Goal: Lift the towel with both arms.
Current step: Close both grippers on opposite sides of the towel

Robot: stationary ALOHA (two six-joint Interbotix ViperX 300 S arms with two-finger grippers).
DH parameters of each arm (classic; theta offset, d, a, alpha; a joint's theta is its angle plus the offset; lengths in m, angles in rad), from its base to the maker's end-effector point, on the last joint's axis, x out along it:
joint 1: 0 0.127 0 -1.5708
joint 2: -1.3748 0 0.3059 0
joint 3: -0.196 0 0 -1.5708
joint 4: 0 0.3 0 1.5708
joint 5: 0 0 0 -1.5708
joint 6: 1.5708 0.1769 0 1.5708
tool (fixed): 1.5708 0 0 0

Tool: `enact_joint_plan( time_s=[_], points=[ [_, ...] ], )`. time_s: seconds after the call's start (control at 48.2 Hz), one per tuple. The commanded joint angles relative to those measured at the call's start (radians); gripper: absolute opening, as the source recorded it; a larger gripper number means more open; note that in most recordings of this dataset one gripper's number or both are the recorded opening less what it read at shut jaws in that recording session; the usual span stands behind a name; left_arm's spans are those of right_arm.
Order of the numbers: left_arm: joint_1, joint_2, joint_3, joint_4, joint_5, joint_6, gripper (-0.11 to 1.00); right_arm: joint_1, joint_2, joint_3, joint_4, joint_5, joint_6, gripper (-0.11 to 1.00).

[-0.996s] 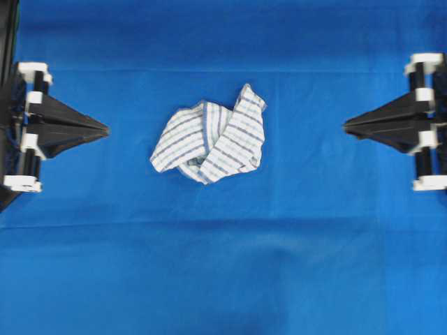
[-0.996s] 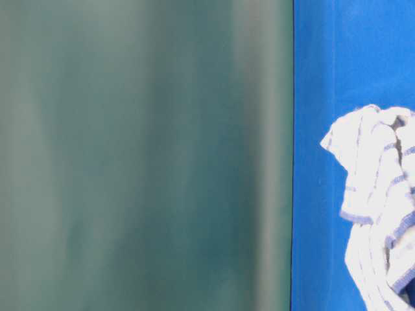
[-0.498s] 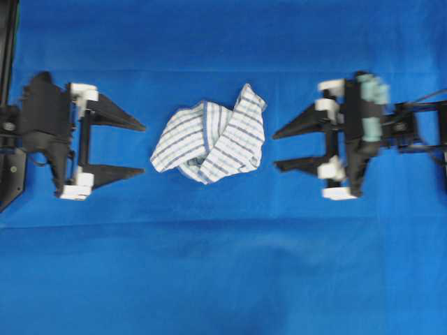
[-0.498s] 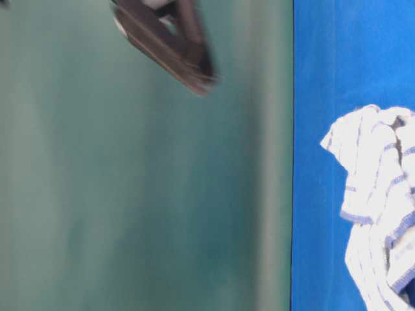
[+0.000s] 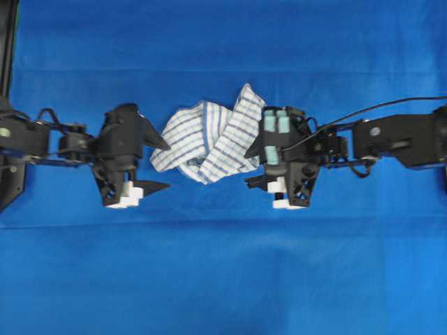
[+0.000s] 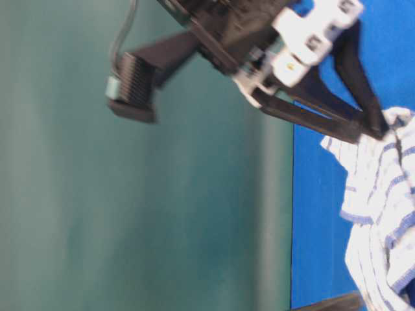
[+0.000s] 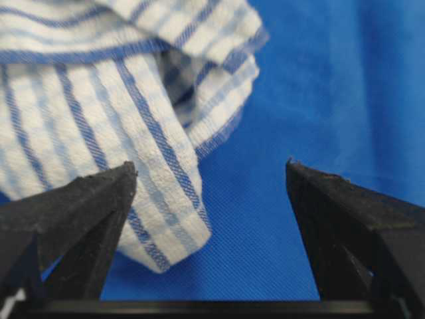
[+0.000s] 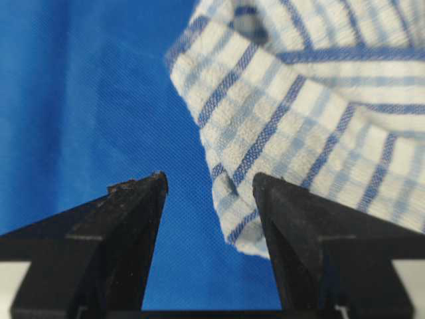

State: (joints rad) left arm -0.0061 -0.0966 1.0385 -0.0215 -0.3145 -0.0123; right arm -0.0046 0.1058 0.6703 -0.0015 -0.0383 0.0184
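The towel (image 5: pixel 209 139), white with thin blue stripes, lies crumpled on the blue sheet (image 5: pixel 223 265). My left gripper (image 5: pixel 166 166) stands open at its left edge. In the left wrist view a towel corner (image 7: pixel 159 199) lies between the spread fingers of the left gripper (image 7: pixel 210 166), close to the left one. My right gripper (image 5: pixel 248 169) stands open at the towel's right edge. There the towel's lower corner (image 8: pixel 246 212) sits between the jaws of the right gripper (image 8: pixel 211 178), beside the right finger. In the table-level view, black fingers (image 6: pixel 311 116) reach the towel (image 6: pixel 382 214); which arm's they are I cannot tell.
The blue sheet covers the whole table surface around the towel. A black frame (image 5: pixel 8 42) runs along the far left edge. A blurred grey-green surface (image 6: pixel 130 194) fills the left of the table-level view.
Both arms have come in from the sides to the towel's edges. Both grippers went from shut to open. The towel has not moved.
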Motion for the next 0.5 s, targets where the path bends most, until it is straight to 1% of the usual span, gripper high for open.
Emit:
enact_joint_plan(
  time_s=[0.0,0.104,0.249,0.415,0.477],
  points=[
    [0.000,0.046,-0.026,-0.002,-0.035,0.002,0.89,-0.002,0.017,-0.034,0.003,-0.006,0.002,0.60],
    [0.002,0.114,-0.037,-0.002,-0.091,0.002,0.89,-0.006,0.064,-0.055,0.003,-0.008,0.002,0.60],
    [0.006,0.175,-0.038,-0.002,-0.100,0.003,0.89,-0.017,0.104,-0.069,0.003,-0.009,0.002,0.60],
    [0.023,0.179,-0.043,-0.002,-0.098,0.003,0.86,-0.029,0.109,-0.067,0.002,-0.009,0.002,0.58],
    [0.037,0.179,-0.044,-0.003,-0.098,0.003,0.81,-0.031,0.109,-0.067,-0.002,-0.009,0.000,0.54]
  ],
)
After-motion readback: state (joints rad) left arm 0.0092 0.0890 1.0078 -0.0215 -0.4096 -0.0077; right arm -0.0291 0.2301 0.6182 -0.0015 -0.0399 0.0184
